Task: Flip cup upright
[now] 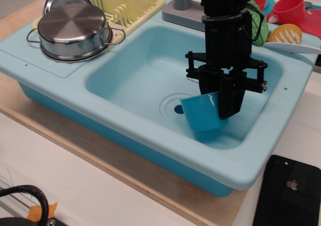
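1. The gripper (219, 101) stands inside the sink (150, 60) with its fingers drawn nearly together on the wall of the cup (199, 113). The cup hangs below and to the camera-left of the fingertips, wide end up and narrow end down near the sink floor, just beside the drain (179, 108).
2. The hold looks to be on one thin, glossy wall near the rim. Judged risk: the plastic slides out from between the fingers if the arm lifts or swings fast, and the cup tips back onto its side.
3. Whether the base touches the floor cannot be told. Letting go while it hangs tilted could make it topple.
4. Pressing lower could jam the cup against the floor and twist it in the grasp.
5. The sink's front wall is close beneath the gripper; a sideways drift could knock the cup against it.
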